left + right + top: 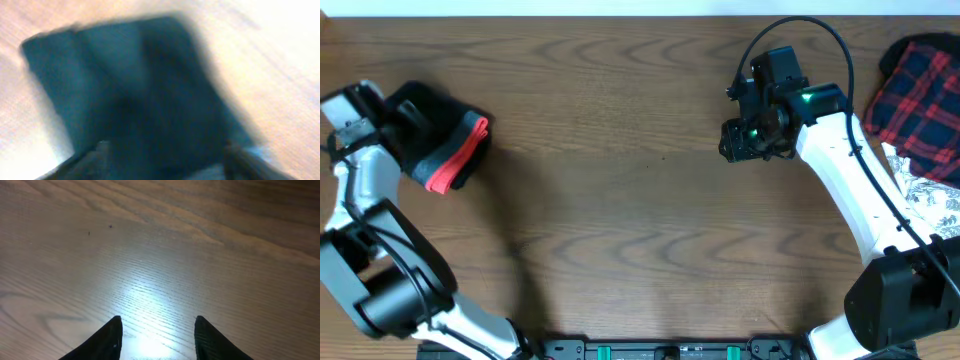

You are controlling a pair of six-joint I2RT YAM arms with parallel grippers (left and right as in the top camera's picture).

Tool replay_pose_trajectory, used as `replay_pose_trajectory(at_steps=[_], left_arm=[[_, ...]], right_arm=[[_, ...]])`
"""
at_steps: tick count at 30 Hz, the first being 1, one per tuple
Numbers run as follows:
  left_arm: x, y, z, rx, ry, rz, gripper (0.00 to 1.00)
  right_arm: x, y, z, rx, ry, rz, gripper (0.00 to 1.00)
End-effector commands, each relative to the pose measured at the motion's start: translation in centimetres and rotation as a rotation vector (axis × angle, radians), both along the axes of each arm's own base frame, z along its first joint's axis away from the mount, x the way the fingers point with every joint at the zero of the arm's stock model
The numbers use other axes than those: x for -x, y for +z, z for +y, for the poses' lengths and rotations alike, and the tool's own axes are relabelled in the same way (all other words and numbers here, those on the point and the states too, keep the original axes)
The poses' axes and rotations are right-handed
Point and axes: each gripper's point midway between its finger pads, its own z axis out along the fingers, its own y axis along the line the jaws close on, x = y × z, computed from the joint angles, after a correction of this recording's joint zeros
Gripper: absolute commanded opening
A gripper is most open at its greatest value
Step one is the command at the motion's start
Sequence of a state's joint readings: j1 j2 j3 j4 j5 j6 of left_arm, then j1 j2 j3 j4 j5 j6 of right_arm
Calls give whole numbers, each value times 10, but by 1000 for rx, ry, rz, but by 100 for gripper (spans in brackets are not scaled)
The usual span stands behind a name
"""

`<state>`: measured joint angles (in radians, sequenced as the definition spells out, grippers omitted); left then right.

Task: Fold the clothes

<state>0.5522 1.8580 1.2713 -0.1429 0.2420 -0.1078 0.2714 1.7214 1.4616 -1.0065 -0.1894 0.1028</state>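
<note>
The clothes [442, 140], black trousers folded into a small bundle with a red-orange waistband edge showing, lie at the table's far left. My left gripper [392, 112] is right over the bundle's left part. The left wrist view is blurred: the dark folded trousers [135, 85] cover its middle, and my left gripper [167, 157] has its two fingers [97, 155] standing apart just above the cloth, holding nothing. My right gripper [745, 140] hovers at the back right over bare wood. In its wrist view the right gripper [157, 325] is open with only table between the fingertips.
A red-and-black plaid garment [920, 95] lies at the back right edge. A white cloth with dark floral print [935, 205] sits just in front of it, beside the right arm. The wooden table [640, 210] stretches between the two arms.
</note>
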Motion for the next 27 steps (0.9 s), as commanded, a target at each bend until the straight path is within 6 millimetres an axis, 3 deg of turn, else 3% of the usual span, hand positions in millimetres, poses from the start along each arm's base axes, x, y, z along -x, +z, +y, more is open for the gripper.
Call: replay_pose_trajectory(at_steps=[1, 2, 8, 13, 16, 21, 27], left_arm=[[-32, 67, -47, -24, -121, -170, 12], [-40, 75, -60, -43, -149, -195, 6], [-73, 80, -99, -205, -144, -210, 6], [-80, 42, -105, -249, -114, -124, 6], [-79, 17, -101, -240, -105, -74, 6], [-79, -7, -95, -260, -93, -21, 6], [-71, -56, -96, -230, -104, 84, 6]], right_arm=[[-3, 6, -2, -8, -15, -16, 45], [-3, 6, -2, -8, -15, -16, 45], [-3, 6, -2, -8, -15, -13, 45], [-1, 6, -3, -5, -11, -8, 45], [1, 5, -3, -1, -4, -2, 45], [3, 4, -4, 2, -2, 6, 45], [4, 4, -4, 3, -1, 11, 46]])
